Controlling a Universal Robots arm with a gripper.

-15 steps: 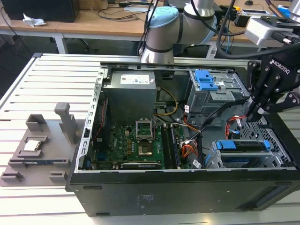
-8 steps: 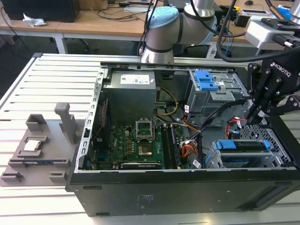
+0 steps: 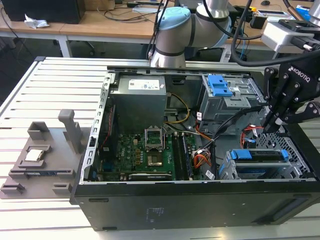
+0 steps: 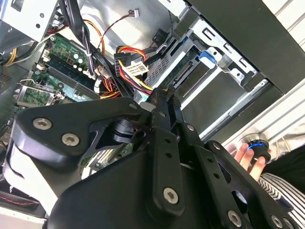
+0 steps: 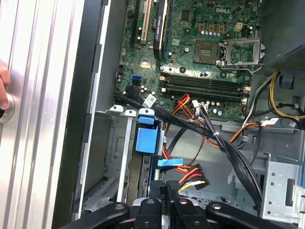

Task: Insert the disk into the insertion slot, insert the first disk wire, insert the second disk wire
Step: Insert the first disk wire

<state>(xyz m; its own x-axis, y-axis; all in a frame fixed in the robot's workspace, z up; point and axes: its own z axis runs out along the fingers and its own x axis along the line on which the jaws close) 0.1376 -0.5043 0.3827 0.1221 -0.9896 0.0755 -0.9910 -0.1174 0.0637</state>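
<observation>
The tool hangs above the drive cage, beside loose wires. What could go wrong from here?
The tool is close to the loose wires near the disk; a move might snag or pull them. The cage walls are also near, so a sideways move could strike metal. A person's hand rests beside the case, perhaps within reach of the arm.

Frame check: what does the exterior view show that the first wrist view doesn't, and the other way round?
Exterior view, not the wrist one: the arm's blue-capped joint and a grey fixture on the table at the exterior view's left. First wrist view, not the exterior: a hand over the table. Both: the gripper, the motherboard, and the disk sitting in the insertion slot.
</observation>
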